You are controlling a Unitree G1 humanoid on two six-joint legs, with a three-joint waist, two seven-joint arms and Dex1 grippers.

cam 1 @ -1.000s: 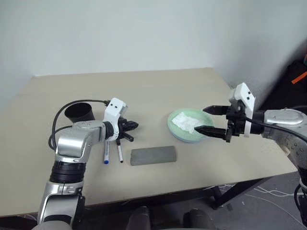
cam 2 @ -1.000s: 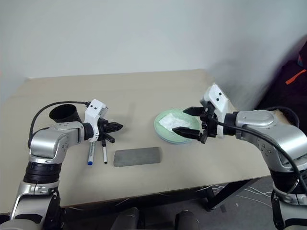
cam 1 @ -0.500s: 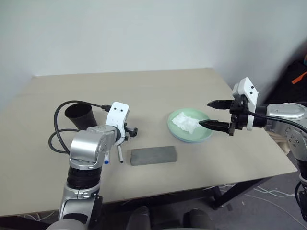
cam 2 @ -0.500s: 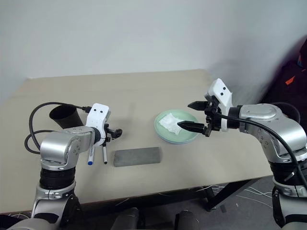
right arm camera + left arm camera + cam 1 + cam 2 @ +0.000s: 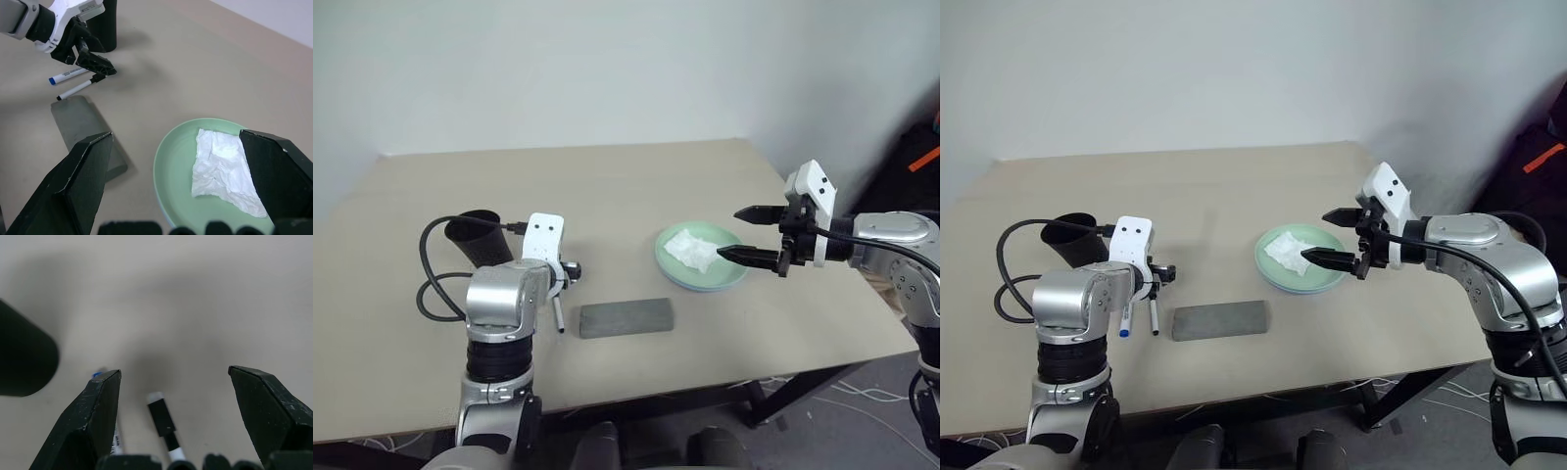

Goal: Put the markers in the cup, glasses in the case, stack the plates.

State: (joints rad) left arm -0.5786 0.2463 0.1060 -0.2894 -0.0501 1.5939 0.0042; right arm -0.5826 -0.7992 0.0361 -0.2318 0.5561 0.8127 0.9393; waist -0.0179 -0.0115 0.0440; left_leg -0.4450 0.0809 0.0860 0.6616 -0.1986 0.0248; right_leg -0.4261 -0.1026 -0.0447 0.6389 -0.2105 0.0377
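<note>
Two markers lie side by side on the table: the black-capped marker [image 5: 164, 418] between my left gripper's [image 5: 174, 372] part-open fingers, the blue-capped marker [image 5: 1124, 321] beside one finger. The black cup [image 5: 475, 235] stands just left of that hand. In front lies the grey case [image 5: 626, 317], lid down. The glasses are out of view. The mint green plate [image 5: 729, 274] carries a crumpled white tissue [image 5: 690, 250], and a thin light blue rim shows under its near edge. My right gripper [image 5: 729, 233] hangs open and empty above the plate's right side.
The tan table [image 5: 607, 186] ends at a front edge close below the case and at a right edge past the plate. A black cable [image 5: 431, 284] loops from my left wrist. A pale wall runs behind the table.
My left gripper has gone from shut to part open and tipped down over the markers. The right gripper has stayed open over the plate.
</note>
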